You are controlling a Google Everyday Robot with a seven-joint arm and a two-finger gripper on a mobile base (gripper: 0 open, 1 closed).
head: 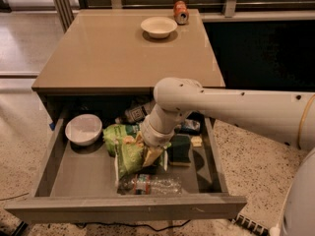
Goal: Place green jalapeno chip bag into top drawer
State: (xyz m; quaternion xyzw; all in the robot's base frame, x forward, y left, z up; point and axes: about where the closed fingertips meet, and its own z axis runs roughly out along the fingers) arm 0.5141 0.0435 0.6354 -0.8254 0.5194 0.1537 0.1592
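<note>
The chip bag [129,157] lies inside the open drawer [125,208], on the drawer floor directly left of the claw [151,149] and pressed up against it. It is crumpled, light green, with pale chip pictures on its face.

My claw is down in the drawer, near the middle, pointing down at a slant under the thick white wrist. The wrist covers it from this camera, so I cannot tell whether it is open, closed, or has hold of the bag.

A second green packet [114,132] sits left of the claw and a little further back, touching the top edge of the chip bag. Further left, near the drawer's left wall, is a white bowl [83,129]. In front of the claw, close to the front panel, a clear plastic bottle [150,184] lies on its side. Just right of the claw is a dark green sponge [180,149], and right of that a small pale yellow piece [197,141]. Behind the claw, deep in the shadow under the tabletop [113,58], I see a dark bottle [136,113] lying down.

Up on the tabletop, far behind the claw, stand a shallow white bowl [158,26] and an orange can [180,12] close beside it.
</note>
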